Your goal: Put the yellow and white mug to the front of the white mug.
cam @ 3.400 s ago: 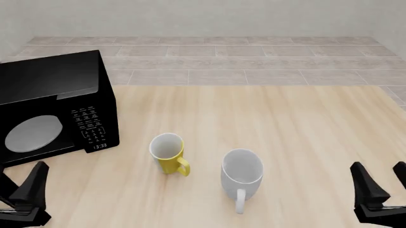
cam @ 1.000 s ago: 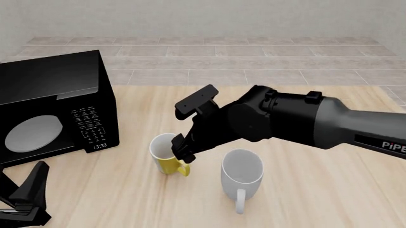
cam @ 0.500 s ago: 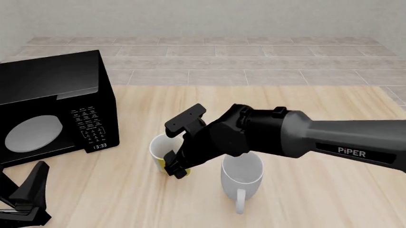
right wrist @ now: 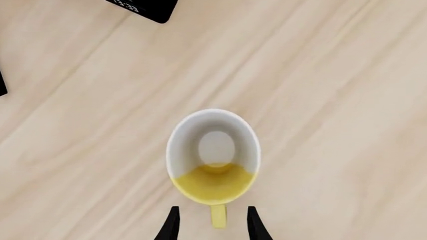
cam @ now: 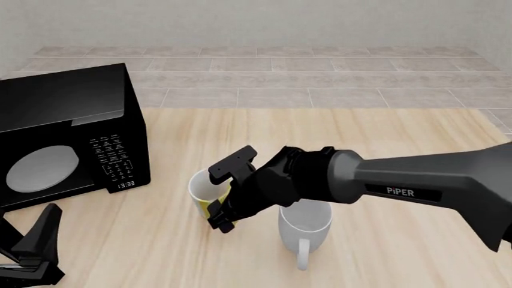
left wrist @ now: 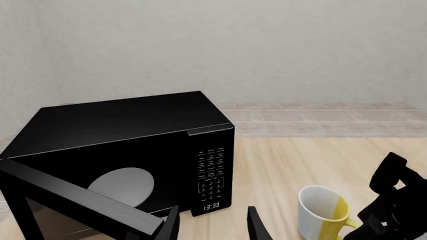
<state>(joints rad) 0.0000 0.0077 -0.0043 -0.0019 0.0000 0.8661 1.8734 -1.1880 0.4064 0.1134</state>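
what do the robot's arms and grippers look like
The right arm is a thick, rounded, dark grey tube with white "PiPER" lettering on its side, ending in a bulky black wrist carrying a small black box. Both the right gripper and left gripper have slim, black, tapering fingers. No cables show.

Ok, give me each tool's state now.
Left tool: open, holding nothing.
Right tool: open, fingers either side of the yellow and white mug's handle, not closed.

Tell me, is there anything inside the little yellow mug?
The yellow and white mug looks empty: its white inside and bottom show from above. The right gripper straddles its handle.
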